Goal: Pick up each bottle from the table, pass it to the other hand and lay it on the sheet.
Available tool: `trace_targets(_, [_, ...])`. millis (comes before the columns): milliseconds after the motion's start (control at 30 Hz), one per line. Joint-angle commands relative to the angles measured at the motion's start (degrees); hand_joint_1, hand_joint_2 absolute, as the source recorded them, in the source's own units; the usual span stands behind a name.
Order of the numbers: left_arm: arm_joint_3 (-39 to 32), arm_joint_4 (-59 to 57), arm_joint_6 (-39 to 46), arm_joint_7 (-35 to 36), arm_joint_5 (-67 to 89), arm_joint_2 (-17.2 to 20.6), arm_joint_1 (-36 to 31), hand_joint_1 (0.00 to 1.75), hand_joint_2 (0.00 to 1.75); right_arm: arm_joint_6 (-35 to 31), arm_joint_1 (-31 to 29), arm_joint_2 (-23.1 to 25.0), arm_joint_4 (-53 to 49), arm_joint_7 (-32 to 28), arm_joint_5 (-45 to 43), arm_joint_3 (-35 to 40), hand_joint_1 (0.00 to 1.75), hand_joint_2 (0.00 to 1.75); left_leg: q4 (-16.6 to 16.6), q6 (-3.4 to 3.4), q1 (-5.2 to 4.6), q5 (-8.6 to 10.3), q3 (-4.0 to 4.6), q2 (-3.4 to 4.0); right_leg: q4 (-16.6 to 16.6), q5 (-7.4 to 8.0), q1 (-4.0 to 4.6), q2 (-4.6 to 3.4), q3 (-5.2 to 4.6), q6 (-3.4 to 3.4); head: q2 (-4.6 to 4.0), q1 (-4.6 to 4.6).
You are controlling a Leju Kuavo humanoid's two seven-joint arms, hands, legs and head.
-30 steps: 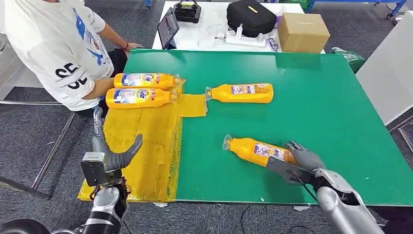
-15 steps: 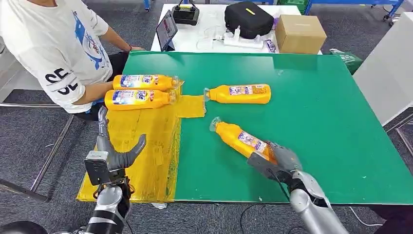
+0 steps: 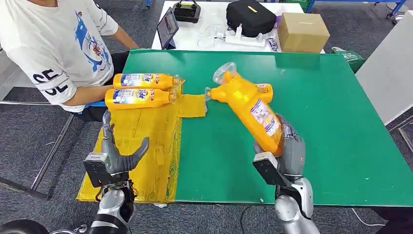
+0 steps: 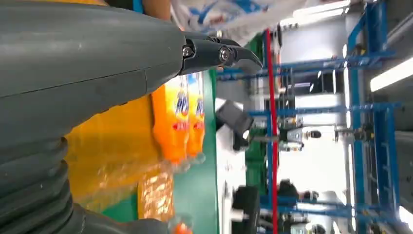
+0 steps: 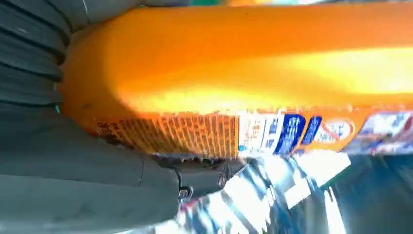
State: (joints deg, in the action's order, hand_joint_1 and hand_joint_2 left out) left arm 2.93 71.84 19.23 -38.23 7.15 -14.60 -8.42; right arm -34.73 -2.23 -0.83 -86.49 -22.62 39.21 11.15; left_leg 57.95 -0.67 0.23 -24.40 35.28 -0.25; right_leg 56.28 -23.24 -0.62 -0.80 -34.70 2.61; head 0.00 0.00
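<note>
My right hand [image 3: 290,152] is gripping an orange bottle [image 3: 252,107] by its base, lifted off the green table [image 3: 331,112] and tilted, cap end up. My left hand [image 3: 117,153] is open over the yellow sheet [image 3: 146,131], where two bottles [image 3: 141,90] lie.

- Setting: a robotics lab or test workshop.
- Green work table [image 3: 316,97] on grey carpet.
- White bench [image 3: 214,29] bearing a tablet [image 3: 168,27], black bag [image 3: 249,17] and cardboard box [image 3: 302,31].
- Blue metal racking [image 4: 370,97] under strip lighting.
</note>
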Motion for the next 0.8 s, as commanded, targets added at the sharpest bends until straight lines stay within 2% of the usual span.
trace_targets(33, [5.09, -2.62, -9.67, 7.95, -8.51, -0.32, -2.12, 0.00, 1.75, -5.27, 3.13, 15.34, -14.00, -17.38, 2.37, -14.17, 1.75, 1.75, 0.05, 0.03, -0.02, -0.05, -0.04, -0.10, 0.08, -0.10, 0.00, 0.17, 0.06, -0.07, 0.00, 0.02])
trace_targets(100, [5.84, -3.16, -9.59, 8.00, -8.62, -0.68, -2.43, 0.00, 1.75, -5.27, 3.74, 15.94, -15.29, -17.38, 3.64, -14.31, 1.75, 1.75, 0.04, 0.02, -0.06, 0.01, 0.11, -0.19, 0.09, -0.08, -0.04, 0.25, -0.10, -0.06, 0.00, 0.06])
trace_targets(133, [7.24, -3.98, -15.02, 10.51, -12.89, 0.03, -2.72, 0.00, 1.75, -5.27, 4.26, 15.50, -15.84, -17.38, 4.48, -13.15, 1.75, 1.75, 0.12, 0.06, 0.01, -0.12, -0.06, -0.25, 0.14, -0.20, 0.04, 0.36, 0.12, -0.14, 0.00, 0.02])
trace_targets(167, [8.23, -4.32, -18.50, 12.08, -15.49, 0.55, -2.76, 0.00, 1.75, -5.27, 4.56, 15.35, -15.43, -17.38, 5.09, -12.49, 1.64, 1.75, 0.00, 0.03, -0.01, -0.04, 0.06, -0.10, 0.01, -0.07, 0.01, 0.17, -0.03, -0.08, 0.00, -0.02])
trace_targets(233, [9.57, -4.59, -22.46, 13.76, -19.24, 1.30, -2.55, 0.00, 1.75, -5.27, 4.71, 14.33, -12.86, -17.38, 5.11, -11.08, 1.57, 1.75, -0.02, 0.02, 0.01, -0.04, -0.02, -0.17, -0.03, -0.08, 0.03, 0.25, 0.06, -0.07, 0.00, -0.02])
trace_targets(267, [9.02, -4.75, -25.73, 14.30, -20.19, 1.26, -2.03, 0.00, 1.75, -5.27, 5.02, 13.97, -11.55, -17.38, 5.25, -10.29, 1.64, 1.75, -0.04, 0.01, 0.00, -0.06, -0.12, -0.20, -0.05, -0.11, 0.03, 0.30, 0.15, -0.08, 0.00, 0.00])
trace_targets(333, [10.07, -5.00, -28.55, 14.62, -22.04, 2.08, -1.96, 0.00, 1.75, -5.27, 4.75, 13.63, -9.81, -17.38, 5.41, -9.62, 1.64, 1.75, -0.06, -0.01, 0.01, -0.02, -0.04, -0.17, -0.09, -0.07, 0.03, 0.24, 0.11, -0.06, 0.00, 0.04])
trace_targets(400, [10.07, -5.00, -28.55, 14.62, -22.04, 2.08, -1.96, 0.00, 1.75, -5.27, 4.75, 13.63, -9.81, -17.38, 5.41, -9.62, 1.64, 1.75, -0.09, 0.00, 0.01, -0.07, -0.16, 0.04, -0.12, -0.06, 0.03, 0.06, 0.18, -0.09, 0.00, 0.04])
trace_targets(533, [10.07, -5.00, -28.55, 14.62, -22.04, 2.08, -1.96, 0.00, 1.75, -5.27, 4.75, 13.63, -9.81, -17.38, 5.41, -9.62, 1.61, 1.75, -0.07, 0.01, -0.01, -0.03, -0.05, -0.04, -0.08, -0.04, 0.01, 0.13, 0.08, -0.08, 0.00, 0.04])
trace_targets(567, [11.93, -3.62, -34.31, 15.62, -25.60, 3.55, -1.31, 0.00, 1.75, -5.27, 4.97, 12.42, -5.02, -17.38, 6.55, -6.42, 1.62, 1.75, -0.06, 0.00, -0.02, -0.01, 0.02, -0.04, -0.07, -0.03, 0.01, 0.11, 0.02, -0.06, 0.00, 0.02])
trace_targets(633, [11.40, -3.06, -35.32, 15.86, -25.32, 3.23, -0.67, 0.00, 1.75, -5.27, 5.01, 12.70, -4.20, -17.38, 6.81, -5.92, 1.75, 1.75, -0.08, 0.02, 0.02, -0.05, -0.09, 0.04, -0.11, -0.03, 0.04, 0.05, 0.11, -0.09, 0.00, 0.02])
trace_targets(700, [12.44, -2.61, -36.29, 15.89, -26.14, 3.78, -0.33, 0.00, 1.75, -5.27, 5.11, 12.46, -2.49, -17.38, 6.06, -4.56, 1.75, 1.75, -0.13, 0.02, 0.03, -0.08, -0.19, 0.10, -0.16, -0.03, 0.06, 0.01, 0.21, -0.09, 0.00, 0.02])
trace_targets(733, [13.73, -2.26, -39.65, 16.57, -28.35, 4.42, -0.02, 0.00, 1.75, -5.27, 4.95, 11.31, 0.59, -17.38, 5.31, -1.92, 1.75, 1.75, -0.10, 0.01, 0.03, -0.06, -0.09, 0.08, -0.13, -0.02, 0.05, 0.00, 0.12, -0.08, 0.00, 0.02])
trace_targets(800, [15.63, -1.67, -41.10, 15.59, -29.39, 5.22, 0.35, 0.00, 1.75, -5.27, 4.29, 11.07, 5.49, -17.38, 3.51, 1.55, 1.75, 1.75, -0.13, 0.02, 0.05, -0.08, -0.17, 0.17, -0.18, 0.00, 0.07, -0.07, 0.17, -0.08, 0.00, 0.02])
